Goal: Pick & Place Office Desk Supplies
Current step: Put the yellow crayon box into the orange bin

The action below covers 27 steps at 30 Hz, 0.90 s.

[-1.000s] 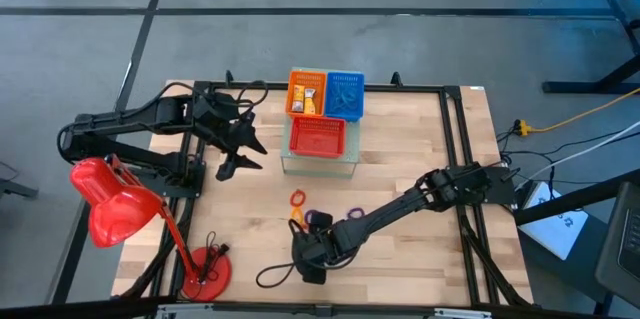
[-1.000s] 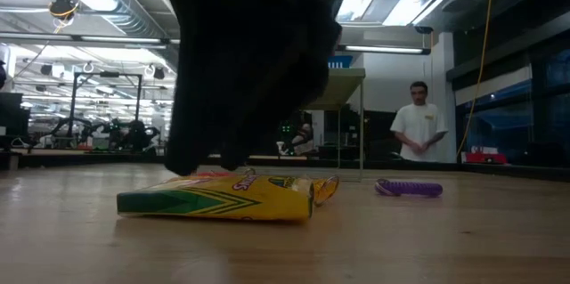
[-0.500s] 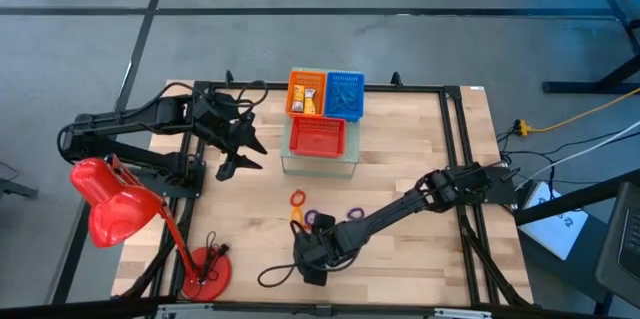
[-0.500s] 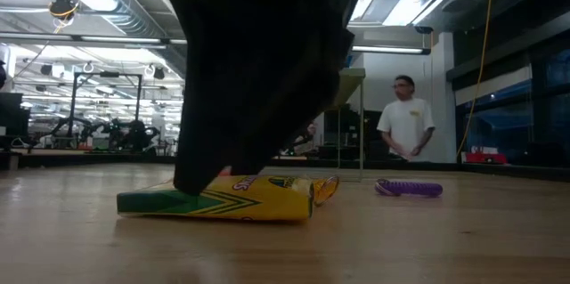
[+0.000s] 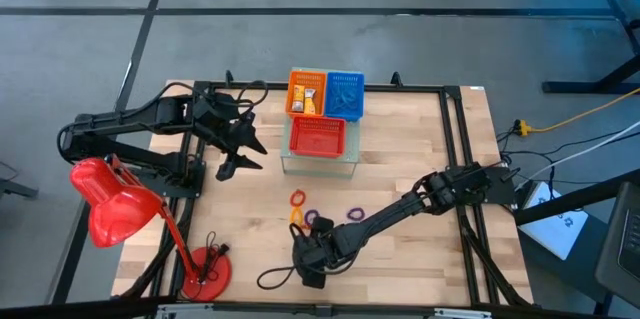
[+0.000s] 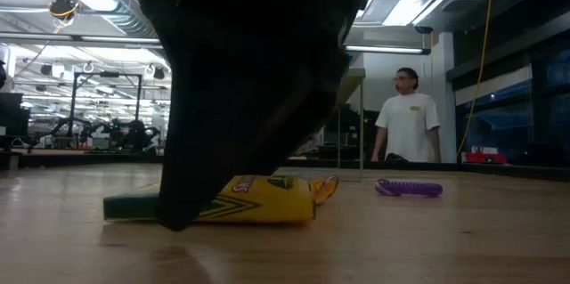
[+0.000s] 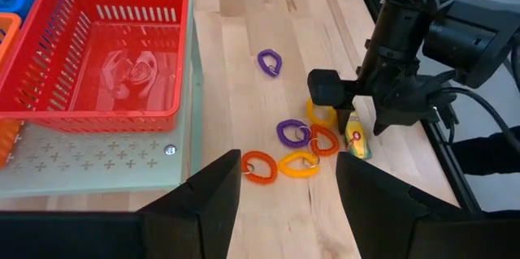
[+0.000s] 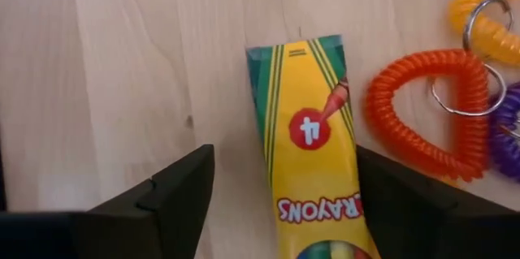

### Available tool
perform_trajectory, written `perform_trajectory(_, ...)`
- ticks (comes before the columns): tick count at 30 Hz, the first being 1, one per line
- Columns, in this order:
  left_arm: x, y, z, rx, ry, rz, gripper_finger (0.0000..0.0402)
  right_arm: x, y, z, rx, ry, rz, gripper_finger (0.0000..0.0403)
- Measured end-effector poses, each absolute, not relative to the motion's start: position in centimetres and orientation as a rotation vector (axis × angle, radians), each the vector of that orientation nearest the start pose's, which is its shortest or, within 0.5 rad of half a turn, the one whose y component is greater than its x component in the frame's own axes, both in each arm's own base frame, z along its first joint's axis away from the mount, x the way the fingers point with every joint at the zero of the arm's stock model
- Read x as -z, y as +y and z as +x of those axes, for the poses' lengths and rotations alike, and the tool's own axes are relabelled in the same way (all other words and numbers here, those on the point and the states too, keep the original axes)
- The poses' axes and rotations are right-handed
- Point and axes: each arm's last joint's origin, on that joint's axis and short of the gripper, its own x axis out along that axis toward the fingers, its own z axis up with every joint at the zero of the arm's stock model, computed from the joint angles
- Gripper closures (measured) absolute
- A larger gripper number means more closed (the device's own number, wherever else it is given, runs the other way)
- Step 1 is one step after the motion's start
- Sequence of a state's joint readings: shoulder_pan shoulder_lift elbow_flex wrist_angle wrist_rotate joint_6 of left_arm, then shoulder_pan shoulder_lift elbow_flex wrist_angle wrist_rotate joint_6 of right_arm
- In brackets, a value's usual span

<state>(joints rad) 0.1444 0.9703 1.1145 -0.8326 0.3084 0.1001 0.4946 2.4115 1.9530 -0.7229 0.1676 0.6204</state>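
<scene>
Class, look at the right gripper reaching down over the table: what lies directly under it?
Under the right gripper, fingers open, lies a yellow crayon box flat on the wooden table. Its lower end runs out of the wrist picture, so that part stays unseen.

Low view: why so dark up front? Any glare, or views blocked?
Low view: the right hand is backlit by bright ceiling lights, a black silhouette hiding part of the yellow crayon box. Left wrist view: the pale grey-green stand under the red mesh basket shows mild sheen. Right wrist view: evenly lit, box label readable, orange coil loop sharp.
</scene>
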Motion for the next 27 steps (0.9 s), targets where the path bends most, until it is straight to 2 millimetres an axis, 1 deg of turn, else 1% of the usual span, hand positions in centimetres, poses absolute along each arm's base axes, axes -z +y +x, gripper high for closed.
perform_trajectory(10,-35.5,1.7,17.8,0.188,0.664,-0.066,0.0203,-13.6,23.2,44.1,0.088,1.158,0.186,0.0195)
perform_trajectory(16,-35.5,1.7,17.8,0.188,0.664,-0.067,0.0201,-14.4,23.4,44.5,0.077,1.14,0.2,0.0234)
perform_trajectory(22,-35.5,1.7,17.8,0.187,0.664,-0.07,0.0203,-15.2,23.4,44.7,0.072,1.131,0.202,0.0262)
perform_trajectory(27,-35.5,1.7,17.8,0.188,0.665,-0.072,0.0203,-15.2,23.4,44.6,0.075,1.136,0.197,0.0275)
